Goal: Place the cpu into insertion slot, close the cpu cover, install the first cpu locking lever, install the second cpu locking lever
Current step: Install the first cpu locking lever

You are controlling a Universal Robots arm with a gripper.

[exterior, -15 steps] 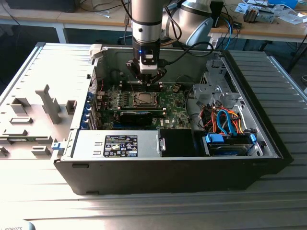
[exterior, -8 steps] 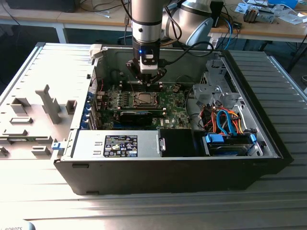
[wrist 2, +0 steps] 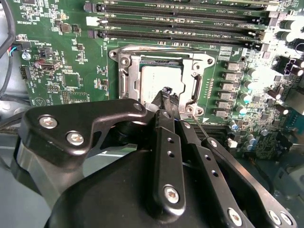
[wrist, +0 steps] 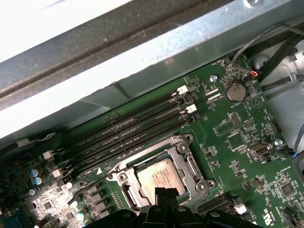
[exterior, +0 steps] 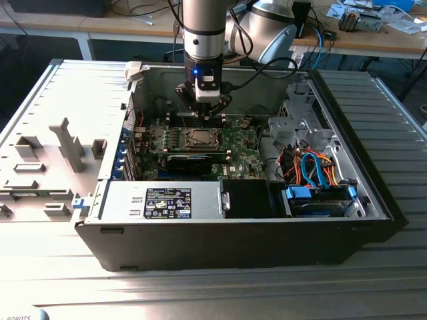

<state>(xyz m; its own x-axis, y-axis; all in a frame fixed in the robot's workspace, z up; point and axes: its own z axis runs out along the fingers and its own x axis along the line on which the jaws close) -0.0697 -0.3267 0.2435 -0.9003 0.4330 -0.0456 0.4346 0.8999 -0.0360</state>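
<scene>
The claw (wrist 2: 166,92) hangs over the chip (wrist 2: 156,78), tips pinched narrow with nothing seen between them. The chip lies seated on the green board (wrist 2: 71,57), framed by the lowered metal cover (wrist 2: 128,80).

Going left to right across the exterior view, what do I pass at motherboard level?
Grey fixture blocks → blue card clips → cpu → orange and blue cables.

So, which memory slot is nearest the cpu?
The slot that runs right beside the cpu cover; the others lie parallel beyond it, farther from the cpu.
</scene>
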